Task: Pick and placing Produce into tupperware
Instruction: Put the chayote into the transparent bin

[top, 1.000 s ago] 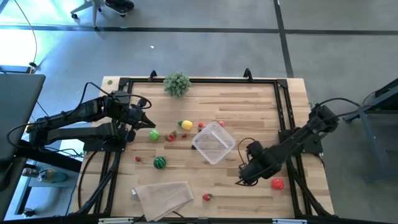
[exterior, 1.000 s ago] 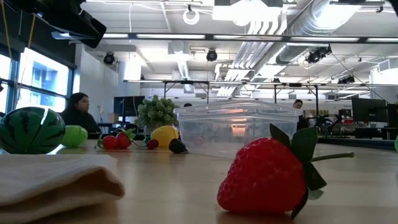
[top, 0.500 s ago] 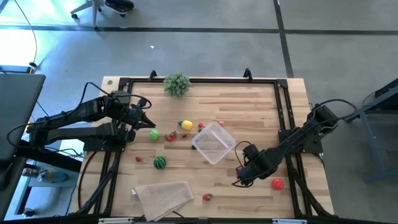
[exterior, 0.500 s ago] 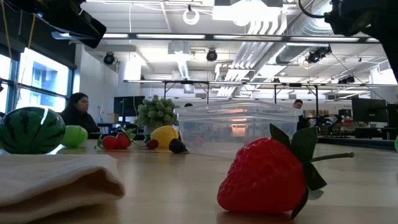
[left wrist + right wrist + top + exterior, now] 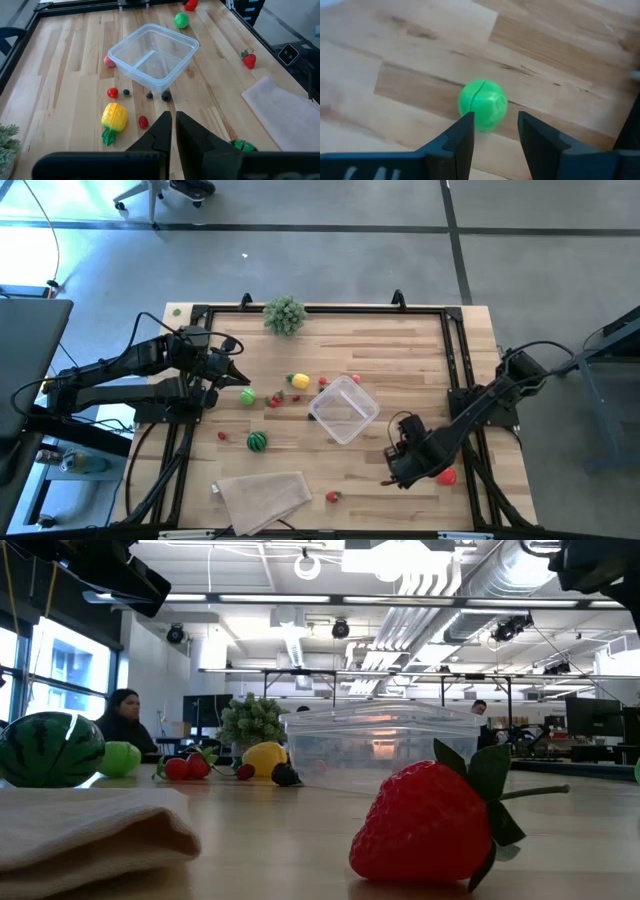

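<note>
The clear tupperware [image 5: 343,409] stands empty at mid table. Produce lies loose on the wood: a yellow piece [image 5: 299,381], a green piece [image 5: 248,397], a striped watermelon ball [image 5: 258,441], a strawberry [image 5: 333,497] and a red tomato [image 5: 446,476]. My right gripper [image 5: 396,472] points down near the tomato, open. A green ball [image 5: 482,105] lies on the table just beyond its fingertips [image 5: 495,119]; in the high view the gripper hides the ball. My left gripper [image 5: 243,377] waits shut above the table's left side, fingers [image 5: 173,117] together.
A folded beige cloth [image 5: 262,495] lies at the near edge and a bushy plant [image 5: 285,314] stands at the far edge. A black frame [image 5: 455,360] rims the tabletop. Small red and dark pieces [image 5: 144,121] lie between the tupperware and my left gripper.
My right gripper has sunk lower, ending beside the red tomato. My left arm and the produce have kept still.
</note>
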